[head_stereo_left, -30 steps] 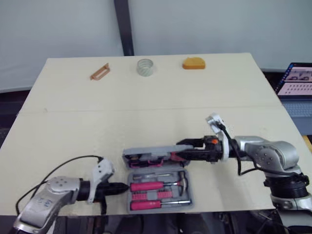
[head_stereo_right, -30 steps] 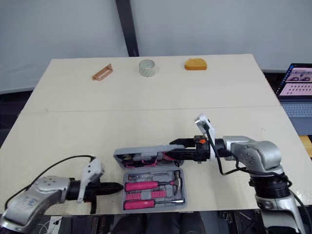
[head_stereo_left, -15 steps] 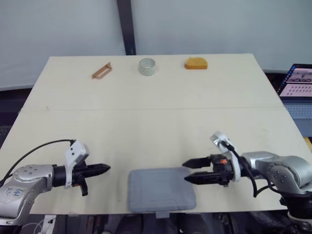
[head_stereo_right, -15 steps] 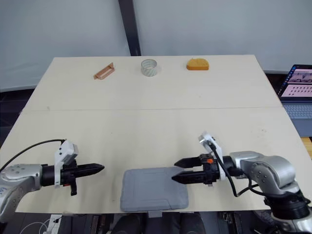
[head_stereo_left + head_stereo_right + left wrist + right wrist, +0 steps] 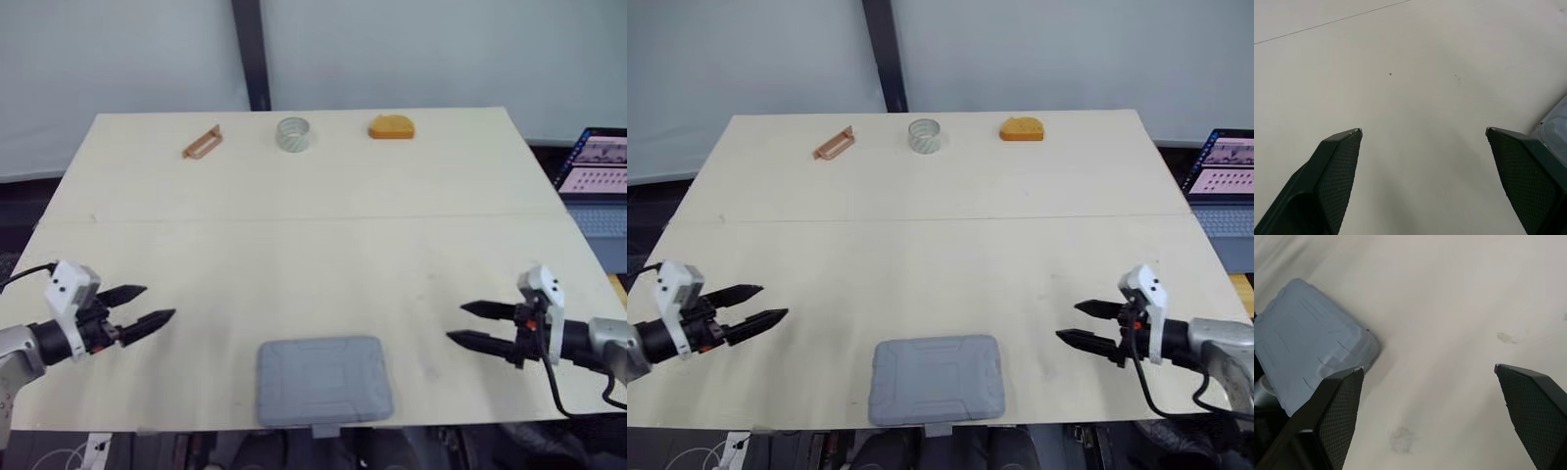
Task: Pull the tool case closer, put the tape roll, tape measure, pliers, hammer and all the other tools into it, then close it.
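The grey tool case [image 5: 323, 380] lies shut and flat at the table's near edge, in the middle. My left gripper [image 5: 159, 302] hovers open over bare table well to the left of it, holding nothing. My right gripper [image 5: 456, 322] stands open to the case's right, also holding nothing. In the right wrist view the case [image 5: 1308, 347] lies beyond my open fingers. Along the far edge sit a pale tape roll [image 5: 293, 133] and an orange block shaped like a bread slice [image 5: 390, 127].
A copper-coloured flat piece [image 5: 201, 143] lies at the far left of the table [image 5: 313, 245]. A laptop [image 5: 598, 162] stands off the table's right side. A faint seam crosses the tabletop halfway.
The case, open with pink-handled tools a second ago, now lies shut. Both arms have drawn outward away from it. My left gripper has gone from shut to open.
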Controlling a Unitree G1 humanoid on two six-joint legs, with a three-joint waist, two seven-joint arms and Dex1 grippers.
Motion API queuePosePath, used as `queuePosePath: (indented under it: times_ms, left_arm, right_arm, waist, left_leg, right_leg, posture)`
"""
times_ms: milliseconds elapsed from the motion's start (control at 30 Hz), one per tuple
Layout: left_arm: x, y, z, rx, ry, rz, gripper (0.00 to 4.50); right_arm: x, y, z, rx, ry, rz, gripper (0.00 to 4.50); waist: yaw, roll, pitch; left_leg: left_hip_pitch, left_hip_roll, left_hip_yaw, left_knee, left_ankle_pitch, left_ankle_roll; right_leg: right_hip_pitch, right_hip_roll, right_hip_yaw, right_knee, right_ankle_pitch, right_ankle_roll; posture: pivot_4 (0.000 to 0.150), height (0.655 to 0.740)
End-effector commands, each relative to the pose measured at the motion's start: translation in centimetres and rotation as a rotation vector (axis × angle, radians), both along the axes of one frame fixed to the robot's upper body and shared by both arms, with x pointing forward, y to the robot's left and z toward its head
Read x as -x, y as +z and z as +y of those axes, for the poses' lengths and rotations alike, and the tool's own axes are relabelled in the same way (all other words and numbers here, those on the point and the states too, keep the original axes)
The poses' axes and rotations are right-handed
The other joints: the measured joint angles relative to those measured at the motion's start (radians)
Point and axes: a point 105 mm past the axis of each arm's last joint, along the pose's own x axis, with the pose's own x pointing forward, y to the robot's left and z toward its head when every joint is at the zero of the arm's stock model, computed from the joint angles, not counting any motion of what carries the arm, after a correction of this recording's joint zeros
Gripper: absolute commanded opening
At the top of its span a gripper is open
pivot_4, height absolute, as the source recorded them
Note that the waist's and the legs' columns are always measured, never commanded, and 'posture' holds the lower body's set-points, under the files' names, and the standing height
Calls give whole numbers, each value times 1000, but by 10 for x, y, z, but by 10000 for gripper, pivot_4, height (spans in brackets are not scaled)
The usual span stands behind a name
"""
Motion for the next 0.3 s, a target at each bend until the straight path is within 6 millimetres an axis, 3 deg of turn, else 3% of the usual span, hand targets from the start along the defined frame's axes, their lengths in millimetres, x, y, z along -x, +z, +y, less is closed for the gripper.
queuePosePath:
  times_ms: [33,300]
  left_arm:
    - [-1,10,12,-60,10,-35,44881]
    - [0,5,15,-82,5,-4,44881]
  right_arm:
    - [0,5,-9,25,9,-34,45000]
    - [2,-2,-17,30,3,-24,45000]
  waist:
    - [-1,0,0]
    - [-1,0,0]
  left_leg:
    - [0,0,0,0,0,0]
    - [0,0,0,0,0,0]
  right_leg:
    - [0,0,0,0,0,0]
    - [0,0,0,0,0,0]
  posture:
    - [1500,7400]
    - [1500,7400]
